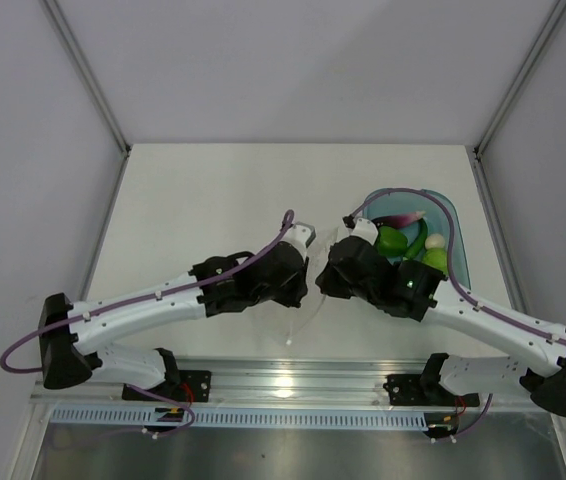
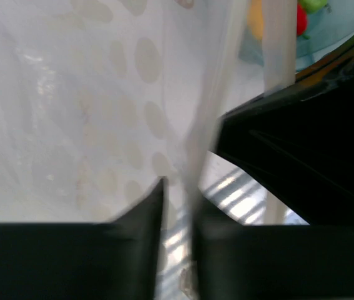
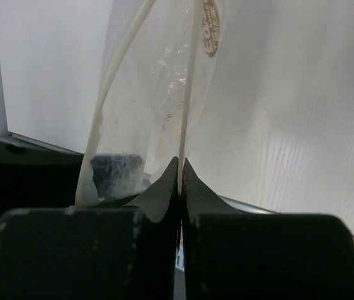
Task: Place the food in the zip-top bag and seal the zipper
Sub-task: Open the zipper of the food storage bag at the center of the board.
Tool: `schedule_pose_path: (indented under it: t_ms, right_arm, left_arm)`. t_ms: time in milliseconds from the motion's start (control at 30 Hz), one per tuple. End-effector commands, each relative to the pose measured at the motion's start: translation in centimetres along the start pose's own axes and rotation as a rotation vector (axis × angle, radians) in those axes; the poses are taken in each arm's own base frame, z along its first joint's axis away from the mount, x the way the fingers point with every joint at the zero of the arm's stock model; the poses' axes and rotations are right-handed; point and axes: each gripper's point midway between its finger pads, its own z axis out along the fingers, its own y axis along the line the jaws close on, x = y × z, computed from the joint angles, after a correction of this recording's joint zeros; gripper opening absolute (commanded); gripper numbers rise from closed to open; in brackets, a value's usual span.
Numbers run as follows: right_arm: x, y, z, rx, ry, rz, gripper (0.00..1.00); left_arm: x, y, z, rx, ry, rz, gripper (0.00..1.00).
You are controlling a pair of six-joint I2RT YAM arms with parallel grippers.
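Right wrist view: right gripper (image 3: 179, 165) pinches and left gripper (image 2: 178, 190) is closing on the zip-top bag (image 3: 164, 94), whose mouth should spread evenly for the food (image 1: 393, 240).

You are working in a robot lab cell: a plain white table (image 1: 213, 200) is boxed in by blank white panels (image 1: 293, 60) on metal posts (image 1: 88, 75). The left arm (image 1: 143, 305) and right arm (image 1: 493, 320) are bolted to an aluminium rail (image 1: 293, 378), and purple cables (image 1: 23, 345) loop from their bases.
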Motion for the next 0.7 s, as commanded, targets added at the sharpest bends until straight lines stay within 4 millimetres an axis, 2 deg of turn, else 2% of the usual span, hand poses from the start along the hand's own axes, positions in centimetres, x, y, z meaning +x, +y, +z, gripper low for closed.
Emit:
schedule_pose_path:
  t_ms: [0,33,100,267,367,533,633,667]
  right_arm:
    - [-1.7,1.1,-1.3,-0.018,-0.051,0.006,0.0]
    - [-1.7,0.6,-1.3,-0.002,-0.05,-0.003,0.0]
    - [-1.8,-0.2,-1.4,0.019,-0.061,-0.017,0.0]
    - [-1.6,-4.3,-0.9,0.113,-0.027,-0.032,0.0]
    - [-1.7,-6.0,-0.7,0.132,-0.013,-0.025,0.0]
    - [-1.5,-7.8,-0.4,0.137,0.007,-0.021,0.0]
    - [-1.6,-8.5,0.1,0.14,0.018,-0.03,0.06]
    - [-1.6,-8.4,0.3,0.136,0.022,-0.034,0.12]
  left_arm:
    - [-1.6,0.1,0.0,-0.023,-0.027,0.031,0.05]
    - [-1.8,0.1,-0.1,-0.018,-0.032,0.029,0.01]
    - [-2.5,-0.3,-0.6,0.009,-0.046,0.027,0.01]
    - [-5.1,0.3,-1.9,0.075,-0.084,-0.049,0.01]
    - [-6.5,1.0,-2.4,0.083,-0.112,-0.083,0.01]
    - [-7.4,1.0,-3.1,0.109,-0.124,-0.121,0.0]
    - [-7.6,0.6,-3.2,0.13,-0.121,-0.124,0.01]
    - [-7.7,0.4,-3.2,0.134,-0.12,-0.125,0.01]
